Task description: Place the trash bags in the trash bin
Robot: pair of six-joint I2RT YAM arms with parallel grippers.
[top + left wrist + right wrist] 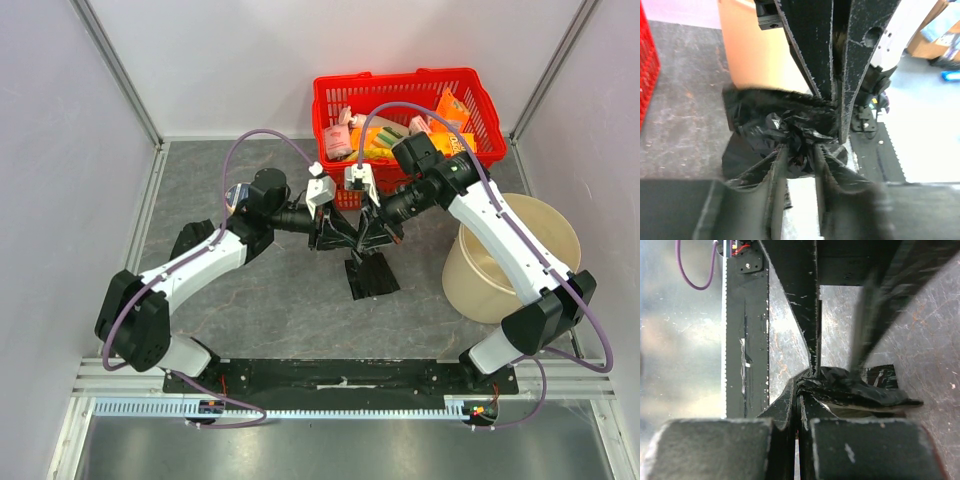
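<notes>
The right fingers [782,407] were clamped on the bunched top of the black trash bag [371,272], its loose body trailing toward the near edge onto the tabletop [250,300], while the left fingers [771,187] stood narrow around the same bunch; whether they pinched it could not be told. The trash bin [478,282] stood off to the right of the bag, nearer the right fingers than the left, so the carry likely ran that way

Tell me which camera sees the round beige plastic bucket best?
The top view: the beige bucket shows rim and inside, partly behind the right arm. Left wrist catches only its wall; right wrist, nothing.
</notes>
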